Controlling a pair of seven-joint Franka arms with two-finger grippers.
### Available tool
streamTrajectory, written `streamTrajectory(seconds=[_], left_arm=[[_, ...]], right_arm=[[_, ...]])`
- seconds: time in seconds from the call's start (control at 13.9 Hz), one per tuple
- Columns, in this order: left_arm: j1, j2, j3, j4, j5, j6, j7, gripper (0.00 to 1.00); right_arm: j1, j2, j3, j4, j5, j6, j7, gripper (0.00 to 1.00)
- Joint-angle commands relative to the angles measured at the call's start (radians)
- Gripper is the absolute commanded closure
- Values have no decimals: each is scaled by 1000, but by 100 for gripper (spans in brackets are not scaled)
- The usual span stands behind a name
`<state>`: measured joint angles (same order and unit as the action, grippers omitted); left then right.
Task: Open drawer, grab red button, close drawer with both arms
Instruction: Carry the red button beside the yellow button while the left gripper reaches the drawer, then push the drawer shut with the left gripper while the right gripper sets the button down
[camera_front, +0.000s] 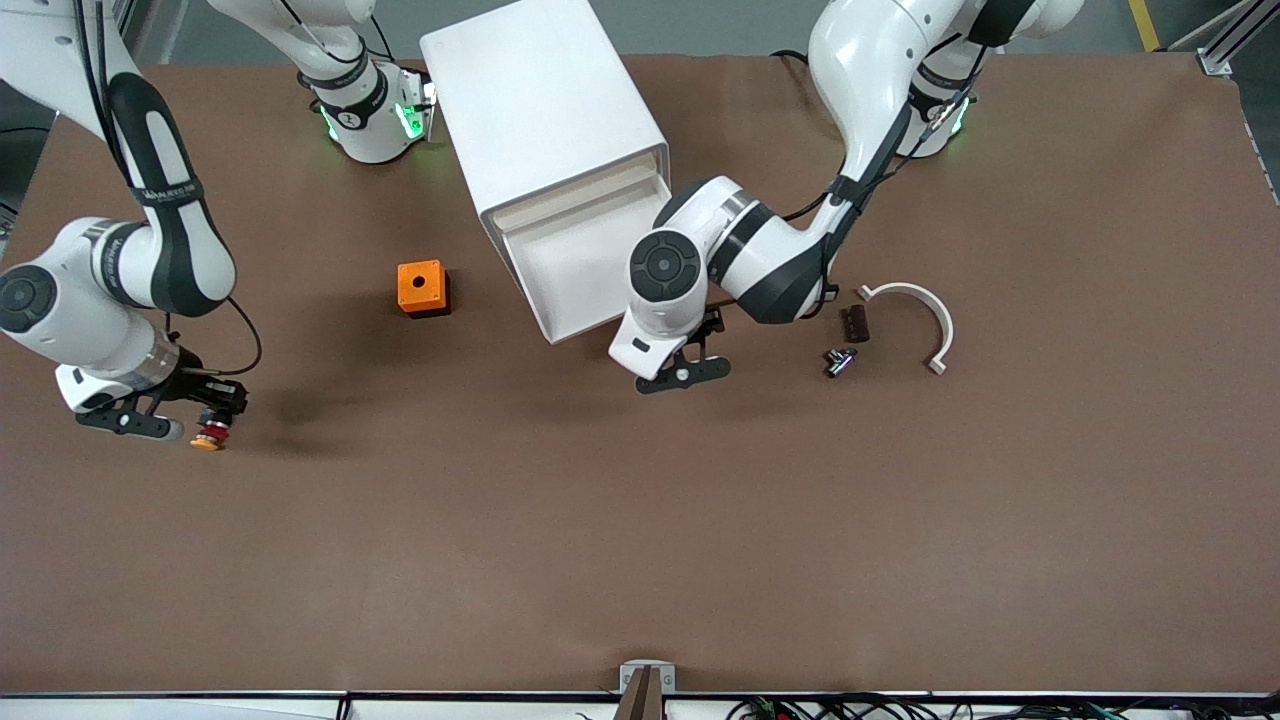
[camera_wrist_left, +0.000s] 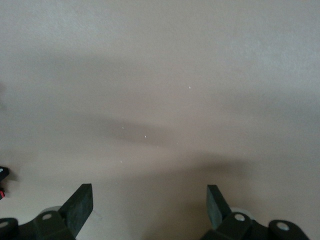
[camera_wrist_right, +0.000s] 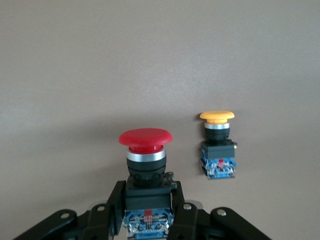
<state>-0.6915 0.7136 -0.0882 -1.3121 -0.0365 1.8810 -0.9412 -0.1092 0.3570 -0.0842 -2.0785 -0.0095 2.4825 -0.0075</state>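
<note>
My right gripper (camera_front: 213, 412) (camera_wrist_right: 148, 206) is shut on the black-and-blue body of the red-capped button (camera_front: 213, 423) (camera_wrist_right: 145, 138), well above the table at the right arm's end. The like button with a yellow-orange cap (camera_front: 205, 443) (camera_wrist_right: 217, 145) lies on the table just beside it. The white cabinet (camera_front: 540, 110) stands at mid-table with its drawer (camera_front: 560, 325) pulled open; the inside looks bare. My left gripper (camera_front: 690, 368) (camera_wrist_left: 148, 205) is open and empty, well above bare table beside the drawer's front corner.
An orange box with a hole (camera_front: 422, 287) sits beside the drawer toward the right arm's end. Toward the left arm's end lie a white curved piece (camera_front: 929, 298), a dark brown block (camera_front: 855, 323) and a small metal part (camera_front: 840, 361).
</note>
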Motion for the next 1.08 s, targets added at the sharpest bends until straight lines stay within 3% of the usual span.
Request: streamTrajectory(seconds=[0.0, 0.72, 1.01], left_arm=[[-20, 0, 1, -1, -32, 4, 1, 0], [-95, 15, -1, -3, -141, 4, 1, 0], [-134, 15, -1, -4, -235, 4, -1, 0]], right_arm=[[-30, 39, 21, 35, -17, 12, -6, 100], [-29, 128, 23, 54, -12, 22, -3, 100], [-24, 140, 23, 57, -13, 24, -2, 100]])
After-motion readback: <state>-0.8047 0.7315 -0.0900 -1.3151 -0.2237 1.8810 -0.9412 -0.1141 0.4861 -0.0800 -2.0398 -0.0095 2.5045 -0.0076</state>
